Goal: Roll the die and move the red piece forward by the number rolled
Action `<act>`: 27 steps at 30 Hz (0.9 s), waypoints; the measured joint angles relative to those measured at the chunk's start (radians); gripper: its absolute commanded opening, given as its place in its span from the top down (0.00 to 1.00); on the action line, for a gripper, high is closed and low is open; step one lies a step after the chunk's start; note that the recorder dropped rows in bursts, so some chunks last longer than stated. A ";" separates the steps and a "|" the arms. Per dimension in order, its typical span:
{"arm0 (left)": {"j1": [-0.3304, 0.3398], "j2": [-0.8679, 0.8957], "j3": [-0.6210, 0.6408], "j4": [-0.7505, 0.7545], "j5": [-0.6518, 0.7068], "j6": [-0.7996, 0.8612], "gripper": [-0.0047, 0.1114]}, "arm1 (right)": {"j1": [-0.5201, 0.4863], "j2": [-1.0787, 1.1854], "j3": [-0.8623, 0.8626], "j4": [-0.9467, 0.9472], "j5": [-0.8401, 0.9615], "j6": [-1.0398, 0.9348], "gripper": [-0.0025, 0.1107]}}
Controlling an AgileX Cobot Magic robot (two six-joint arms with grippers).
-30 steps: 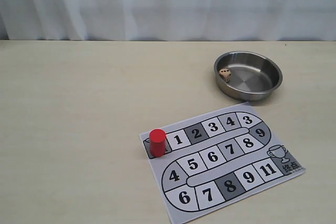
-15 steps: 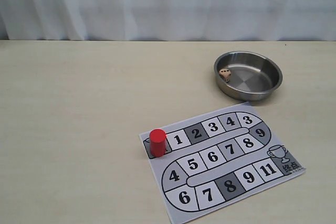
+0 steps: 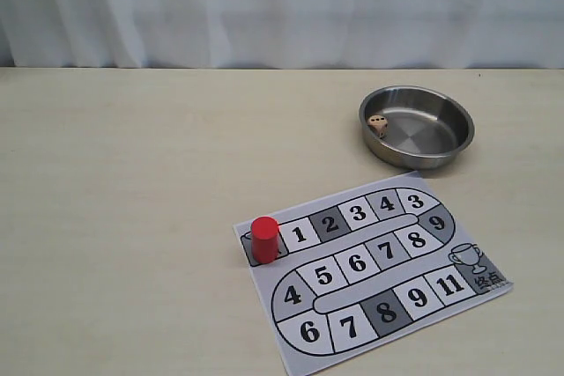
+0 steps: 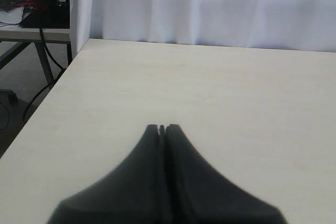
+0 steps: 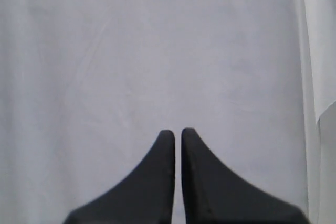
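Currently the die (image 3: 377, 124) sits inside the metal bowl (image 3: 458, 143), near its left wall, on the table (image 3: 115, 217). The red piece (image 3: 264, 239) stands upright on the board (image 3: 264, 297), on the dark square just left of square 1. Left gripper (image 4: 162, 127) is closed, empty, above bare table. Right gripper (image 5: 174, 132) is closed to a sliver, empty, facing the curtain (image 5: 157, 51).
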 measured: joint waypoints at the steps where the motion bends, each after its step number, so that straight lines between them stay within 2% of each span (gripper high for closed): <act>1: 0.000 0.000 0.000 0.000 0.000 0.000 0.96 | 0.000 0.000 -0.034 0.002 0.026 0.000 0.94; 7: 0.000 0.000 0.000 0.000 0.000 0.000 0.96 | 0.000 0.083 -0.238 0.005 0.184 0.000 0.94; 14: 0.000 0.000 0.000 0.000 0.000 0.000 0.96 | 0.000 0.323 -0.477 -0.004 0.349 -0.003 0.94; 27: 0.000 0.000 0.000 0.000 0.000 0.000 0.96 | 0.000 0.862 -0.655 -0.046 0.497 -0.015 0.94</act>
